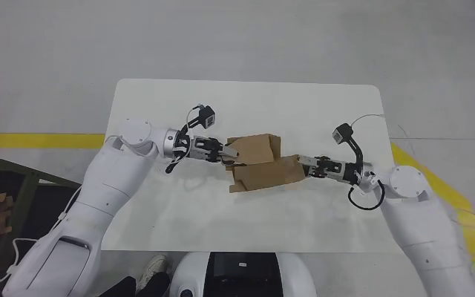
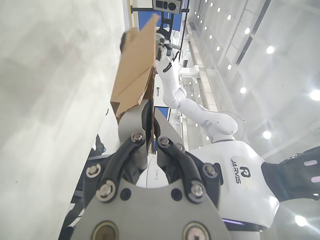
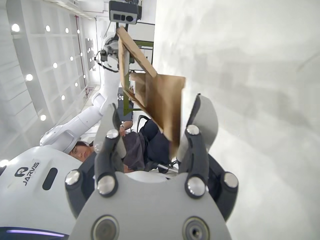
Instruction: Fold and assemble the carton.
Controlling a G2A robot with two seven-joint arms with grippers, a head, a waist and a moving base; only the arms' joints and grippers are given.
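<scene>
One-sided hold. Clamped in left gripper point(image 2: 149, 112): carton point(image 2: 135, 71) edge, as anchor. Between fingers of spread right gripper point(image 3: 155, 104): opposite flap point(image 3: 171, 93), probably awaiting a fold.

Top view: left arm point(image 1: 111, 178) entering from 8 o'clock, forearm directed toward 3 o'clock. Left gripper point(image 1: 228, 152) just to the 9 o'clock side of table centre, fingers point(image 2: 130, 121) pinched flat on a panel edge of the carton point(image 1: 260, 160). Right arm point(image 1: 415, 208) entering from 4 o'clock, forearm directed toward 9 o'clock. Right gripper point(image 1: 300, 163) spread wide, one of its fingers point(image 3: 202, 116) against a carton flap. Grippers facing each other.
</scene>
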